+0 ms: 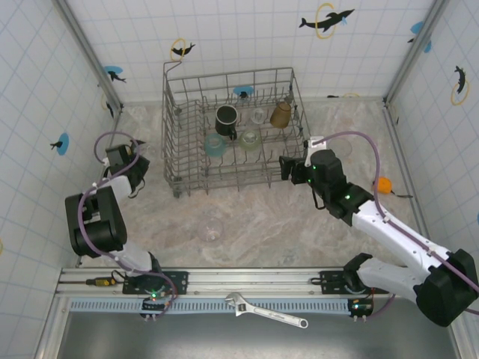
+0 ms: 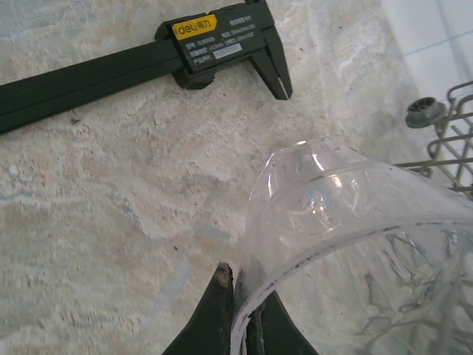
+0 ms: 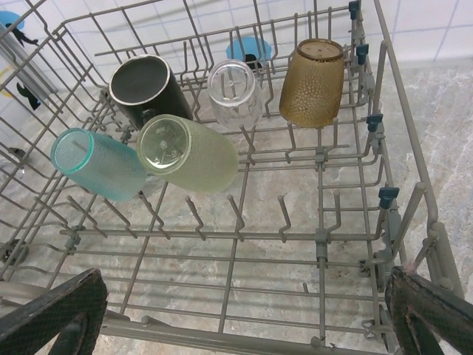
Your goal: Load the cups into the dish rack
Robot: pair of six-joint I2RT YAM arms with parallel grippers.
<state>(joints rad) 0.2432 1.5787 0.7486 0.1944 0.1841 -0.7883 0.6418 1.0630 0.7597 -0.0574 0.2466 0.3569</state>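
Separately, L tool [image 2: 241,314] is clamped on the rim of a clear glass [image 2: 347,244]; a black calliper [image 2: 148,59] lies beyond on the marble counter [image 2: 89,192]. R tool [image 3: 240,322], jaws wide apart & holding nothing, hovers at the near edge of the dish rack [image 3: 414,148]. Tilted on the rack's tines: black mug [image 3: 148,92], small clear cup [image 3: 235,92], amber tumbler [image 3: 314,81] at back; teal cup [image 3: 96,163] & pale green cup [image 3: 188,154] side by side in front. Second clear glass [image 1: 211,226] sits on the counter, apart from the rack.

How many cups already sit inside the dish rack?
5: black mug, clear glass and amber tumbler along the far row; teal cup and green cup nearer the arms. None looks hidden.
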